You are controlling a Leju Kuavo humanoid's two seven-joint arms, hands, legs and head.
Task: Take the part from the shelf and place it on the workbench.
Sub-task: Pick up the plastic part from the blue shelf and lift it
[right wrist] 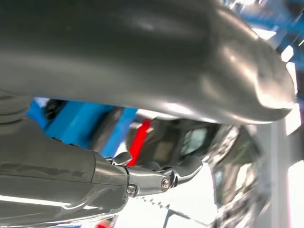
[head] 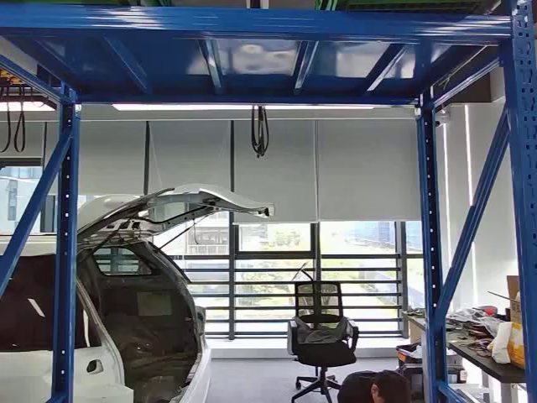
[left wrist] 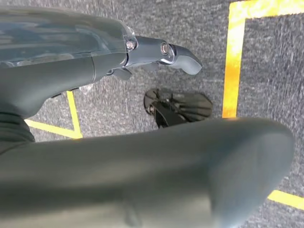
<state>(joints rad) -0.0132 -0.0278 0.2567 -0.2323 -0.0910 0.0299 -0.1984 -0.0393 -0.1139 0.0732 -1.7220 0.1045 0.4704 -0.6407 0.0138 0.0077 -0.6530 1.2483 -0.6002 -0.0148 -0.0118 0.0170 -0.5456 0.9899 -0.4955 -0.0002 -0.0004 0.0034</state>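
Left robot hand (left wrist: 150, 156) hangs over floor, fingers apart, empty; right robot hand (right wrist: 150, 118) seemingly empty too. Part unseen; risk clipping blue shelf (head: 430, 252) frame.

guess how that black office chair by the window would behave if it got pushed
The office chair would probably roll readily: it stands on a star base that seems to have castors. It would likely swivel rather than travel straight on its single central post. Its mesh-looking back suggests it is fairly light.
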